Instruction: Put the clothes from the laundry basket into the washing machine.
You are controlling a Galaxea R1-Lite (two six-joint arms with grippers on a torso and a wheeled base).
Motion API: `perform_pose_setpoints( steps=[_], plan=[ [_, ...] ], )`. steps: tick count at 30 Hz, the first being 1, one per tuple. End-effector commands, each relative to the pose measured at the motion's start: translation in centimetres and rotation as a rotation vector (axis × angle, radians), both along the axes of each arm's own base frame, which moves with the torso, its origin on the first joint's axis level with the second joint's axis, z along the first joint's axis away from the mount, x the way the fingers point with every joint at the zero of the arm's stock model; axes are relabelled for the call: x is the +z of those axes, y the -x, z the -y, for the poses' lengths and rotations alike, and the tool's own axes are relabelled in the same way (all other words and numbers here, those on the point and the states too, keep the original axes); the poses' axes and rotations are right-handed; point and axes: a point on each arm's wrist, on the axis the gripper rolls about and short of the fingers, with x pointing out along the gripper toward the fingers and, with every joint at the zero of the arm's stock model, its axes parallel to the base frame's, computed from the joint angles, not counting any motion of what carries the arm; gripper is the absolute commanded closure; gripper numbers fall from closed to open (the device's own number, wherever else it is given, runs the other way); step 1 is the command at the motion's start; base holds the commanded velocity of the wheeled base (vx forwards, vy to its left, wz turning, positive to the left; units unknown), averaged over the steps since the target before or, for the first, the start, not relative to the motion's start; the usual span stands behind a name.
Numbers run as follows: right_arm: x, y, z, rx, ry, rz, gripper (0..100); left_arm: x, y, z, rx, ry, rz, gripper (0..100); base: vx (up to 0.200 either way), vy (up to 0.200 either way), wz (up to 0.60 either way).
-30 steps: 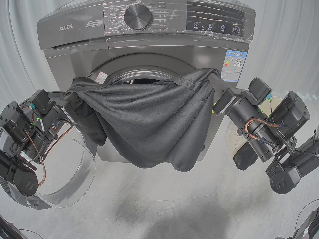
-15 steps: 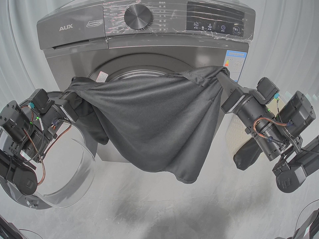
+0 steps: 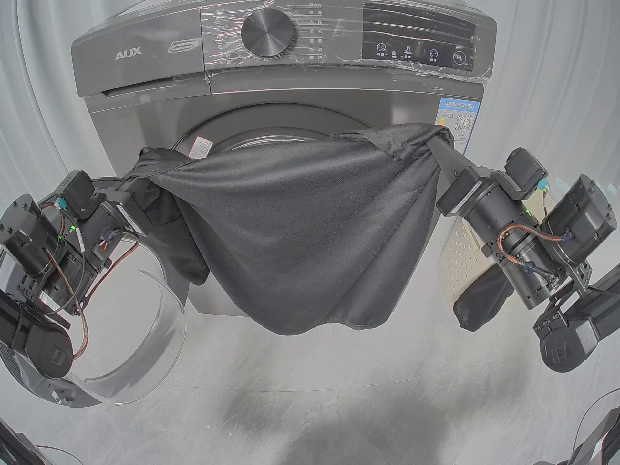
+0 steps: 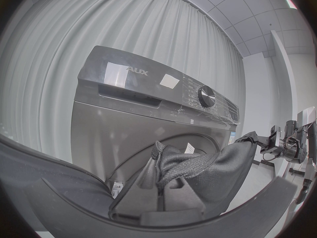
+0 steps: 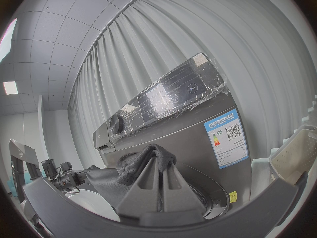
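The left claw (image 4: 159, 172) is closed tight on a bunched corner of a black, fine-mesh fabric garment (image 3: 297, 227). The right claw (image 5: 159, 176) is pinched shut on the opposite corner, and the cloth bulges over its fingertips.

The garment hangs stretched between the two claws across the front of the dark grey front-loading washing machine (image 3: 284, 92). Its upper edge runs along the top of the round drum opening and covers most of it. The middle sags in a deep belly clear of the pale grey floor (image 3: 310, 389). A small white label (image 3: 200, 146) shows near the left-hand end.

The machine's round transparent door (image 3: 139, 350) stands swung open on the robot's left, beneath the left arm.

Beside the machine on the right, behind the right arm, stands a cream perforated plastic laundry basket (image 5: 294, 152). Another dark piece of clothing (image 3: 478, 301) hangs over its side. A pale pleated curtain (image 3: 562, 66) hangs behind the machine.
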Motion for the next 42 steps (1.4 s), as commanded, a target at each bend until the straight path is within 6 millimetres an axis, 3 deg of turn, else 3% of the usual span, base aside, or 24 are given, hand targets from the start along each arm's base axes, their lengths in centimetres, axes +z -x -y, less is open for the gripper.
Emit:
perform_pose_setpoints(
  steps=[1, 20, 27, 33, 34, 37, 38, 42],
  plan=[
    [0.2, 0.1, 0.1, 0.001, -0.004, 0.005, 100, 0.0, 0.0, 0.0, -0.001, 0.000, 0.000, 100, 0.000, 0.000, 0.00],
    [-0.5, 0.4, -0.1, 0.014, 0.011, -0.016, 100, -0.5, 0.1, 0.7, -0.022, -0.005, -0.020, 100, 0.000, 0.000, 0.00],
    [-4.1, 2.6, -0.8, 0.078, 0.109, -0.137, 100, -0.8, 1.9, 5.7, -0.152, 0.024, -0.043, 100, 0.000, 0.000, 0.00],
    [-6.2, 2.7, -1.4, 0.095, 0.160, -0.204, 100, 0.2, 1.4, 8.1, -0.160, 0.031, -0.015, 100, 0.000, 0.000, 0.00],
    [-6.6, 2.7, -1.4, 0.097, 0.168, -0.215, 0, 0.2, 1.3, 8.2, -0.158, 0.023, -0.016, 100, 0.000, 0.000, 0.00],
    [-7.8, 3.0, -1.5, 0.110, 0.201, -0.256, 0, 0.4, 1.0, 8.5, -0.152, 0.005, -0.005, 100, 0.000, 0.000, 0.00],
    [-9.2, 3.7, -1.5, 0.130, 0.242, -0.305, 0, 0.6, 0.8, 8.6, -0.151, 0.004, 0.002, 100, 0.000, 0.000, 0.00],
    [-11.6, 6.2, -1.3, 0.187, 0.333, -0.394, 0, 0.6, 0.6, 8.7, -0.151, 0.003, -0.001, 100, 0.000, 0.000, 0.00]
  ],
)
